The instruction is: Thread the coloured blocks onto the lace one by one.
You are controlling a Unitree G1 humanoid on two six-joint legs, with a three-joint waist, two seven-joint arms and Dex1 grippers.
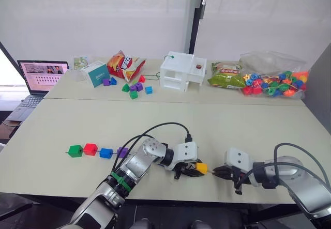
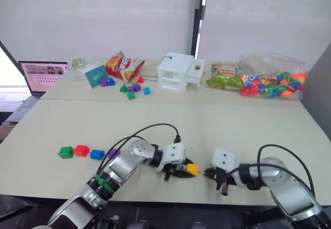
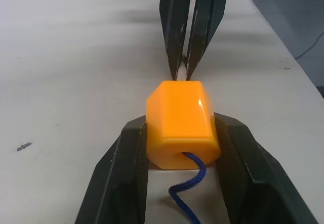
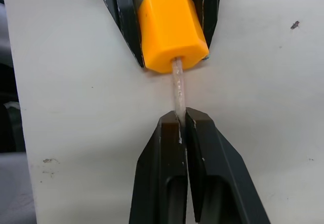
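Note:
Green (image 1: 75,151), red (image 1: 90,149), blue (image 1: 106,153) and purple (image 1: 122,152) blocks sit in a row on the near table, at the left. My left gripper (image 1: 195,170) is shut on the yellow block (image 3: 182,125) close to the front edge. The dark-blue lace (image 3: 190,188) enters the block's hole on the left gripper's side. Its pale stiff tip (image 4: 178,90) sticks out the opposite face. My right gripper (image 4: 182,120) is shut on that tip, a short gap from the block.
A laptop stands beside the table, at the left; on the far table stand a teal box (image 1: 94,73), a snack bag (image 1: 124,65), loose small pieces (image 1: 133,88), a white box (image 1: 181,71) and a clear bag of beads (image 1: 271,81). The table's front edge lies just below both grippers.

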